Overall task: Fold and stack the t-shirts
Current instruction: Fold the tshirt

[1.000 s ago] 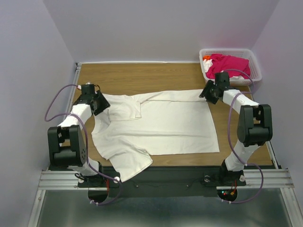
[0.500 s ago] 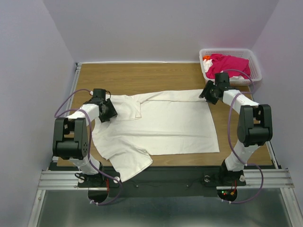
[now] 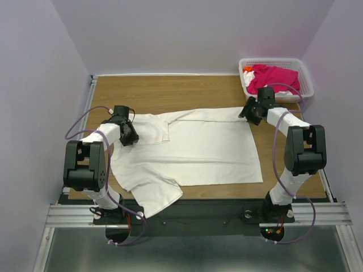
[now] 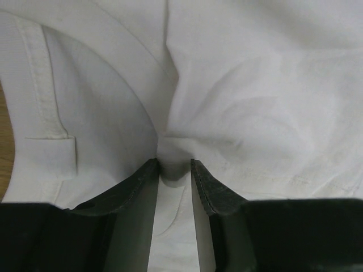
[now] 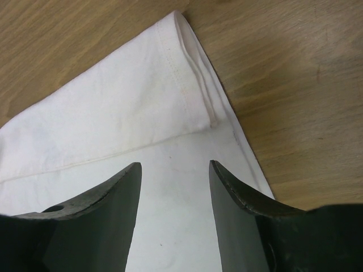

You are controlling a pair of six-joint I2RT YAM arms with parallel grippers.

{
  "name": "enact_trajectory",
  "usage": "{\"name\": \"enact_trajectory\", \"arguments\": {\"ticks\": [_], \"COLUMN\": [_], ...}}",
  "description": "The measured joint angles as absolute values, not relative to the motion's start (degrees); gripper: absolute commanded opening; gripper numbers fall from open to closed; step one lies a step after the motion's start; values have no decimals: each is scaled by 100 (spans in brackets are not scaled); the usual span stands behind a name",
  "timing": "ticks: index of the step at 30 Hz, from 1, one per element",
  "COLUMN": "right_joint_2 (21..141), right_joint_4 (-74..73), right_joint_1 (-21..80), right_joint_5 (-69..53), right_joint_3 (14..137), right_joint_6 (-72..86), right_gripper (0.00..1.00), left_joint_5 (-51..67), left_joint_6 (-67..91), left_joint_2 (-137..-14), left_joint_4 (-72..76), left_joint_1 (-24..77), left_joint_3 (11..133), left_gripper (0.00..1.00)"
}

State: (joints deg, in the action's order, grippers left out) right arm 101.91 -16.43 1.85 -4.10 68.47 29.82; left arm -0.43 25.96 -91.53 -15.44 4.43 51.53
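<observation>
The off-white t-shirt (image 3: 198,147) lies spread across the wooden table, with one sleeve folded in at its upper left. My left gripper (image 3: 131,136) is down on that folded part. In the left wrist view its jaws (image 4: 173,167) pinch a puckered ridge of the white cloth (image 4: 255,85). My right gripper (image 3: 248,110) hovers open over the shirt's far right corner. The hemmed cloth (image 5: 113,113) lies flat beneath the jaws (image 5: 174,165), with nothing between them. The magenta t-shirt (image 3: 275,76) sits crumpled in the basket.
The white lattice basket (image 3: 306,85) stands at the table's far right corner, just behind the right arm. Bare wood (image 3: 170,93) shows beyond the shirt. One sleeve (image 3: 156,195) hangs over the table's near edge by the left arm's base.
My left gripper has moved right and nearer, onto the folded sleeve, and its jaws have narrowed onto the cloth. The right arm has not moved.
</observation>
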Motion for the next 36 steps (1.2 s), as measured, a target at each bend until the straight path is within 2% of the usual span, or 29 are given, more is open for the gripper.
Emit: {"name": "enact_trajectory", "arguments": {"ticks": [2,5,7,9,15,36], "right_joint_2": [10191,10191,10191,10191,10191,11004], "right_joint_4": [-1643,-1643,-1643,-1643,-1643,-1623], "right_joint_1": [185,185,185,185,185,185], "right_joint_5": [-410,-410,-410,-410,-401,-167], "right_joint_3": [6847,6847,6847,6847,6847,7251], "right_joint_6": [2982,2982,2982,2982,2982,3157], "right_gripper": [57,57,57,57,57,56], "left_joint_5": [-82,-119,-119,-117,-110,-51], "left_joint_6": [2598,2585,2585,2589,2582,2598], "left_joint_2": [-9142,-9122,-9122,-9120,-9118,-8652], "left_joint_4": [-1610,-1634,-1649,-1651,-1669,-1909], "left_joint_1": [456,480,482,484,530,556], "left_joint_3": [5221,5293,5336,5343,5343,5352], "left_gripper": [31,30,24,22,0,0]}}
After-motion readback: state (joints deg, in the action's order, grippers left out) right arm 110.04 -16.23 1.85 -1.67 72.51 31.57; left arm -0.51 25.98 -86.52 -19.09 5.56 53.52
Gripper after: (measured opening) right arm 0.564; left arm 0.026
